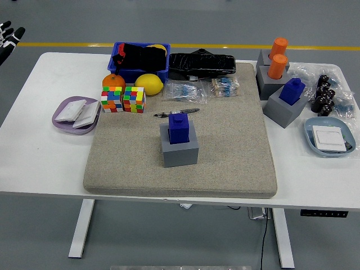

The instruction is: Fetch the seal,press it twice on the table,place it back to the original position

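A blue seal [180, 127] stands upright in a grey holder block [179, 146] in the middle of the beige mat [225, 157]. A second blue seal [292, 90] sits in another grey holder [284, 108] at the mat's right edge. Two orange seals [277, 58] stand in a grey holder at the back right. My left hand [8, 37] shows only at the picture's far left edge, off the table, black fingers spread and holding nothing. The right hand is out of view.
Two colour cubes [124, 99], an orange [113, 80] and a lemon [149, 84] lie at the mat's back left before a blue bin [119, 63]. A pen [177, 113] lies behind the central holder. A purple dish [63, 119] sits left, a blue dish [313, 139] right.
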Motion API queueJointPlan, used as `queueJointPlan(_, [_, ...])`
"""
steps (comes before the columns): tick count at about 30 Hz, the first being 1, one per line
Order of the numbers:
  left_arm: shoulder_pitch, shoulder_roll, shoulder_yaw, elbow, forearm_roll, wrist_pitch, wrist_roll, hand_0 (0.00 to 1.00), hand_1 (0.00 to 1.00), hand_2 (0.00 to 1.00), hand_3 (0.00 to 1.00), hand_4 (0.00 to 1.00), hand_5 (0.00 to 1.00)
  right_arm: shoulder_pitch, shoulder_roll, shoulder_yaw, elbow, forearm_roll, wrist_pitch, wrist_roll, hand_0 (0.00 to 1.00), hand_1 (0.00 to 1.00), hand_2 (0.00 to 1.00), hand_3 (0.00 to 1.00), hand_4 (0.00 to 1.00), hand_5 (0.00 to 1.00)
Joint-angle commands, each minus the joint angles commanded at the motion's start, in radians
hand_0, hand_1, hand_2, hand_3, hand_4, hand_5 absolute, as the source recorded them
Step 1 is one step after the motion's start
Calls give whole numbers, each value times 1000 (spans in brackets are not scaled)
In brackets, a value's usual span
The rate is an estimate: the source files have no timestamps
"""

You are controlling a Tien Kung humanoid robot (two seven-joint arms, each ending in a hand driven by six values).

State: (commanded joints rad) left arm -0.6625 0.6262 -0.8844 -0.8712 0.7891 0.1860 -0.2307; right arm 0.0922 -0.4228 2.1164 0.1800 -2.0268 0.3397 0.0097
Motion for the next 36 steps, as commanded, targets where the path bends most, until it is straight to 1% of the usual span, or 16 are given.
queueJointPlan(13, [-17,-4,6,-9,0,0,2,998,998,998,998,965,827,3,-5,0,0,13,1,3,913,808,793,785,998,865])
queueJointPlan(21, [-20,-6,9,-8,0,-2,4,998,998,998,998,963,831,7,1,2,0,9,4,0,909,805,791,784,998,852])
queueJointPlan(36, [-24,-10,8,-16,1,-2,6,998,998,998,998,961,834,9,-1,0,0,11,3,-1,907,803,789,783,998,843])
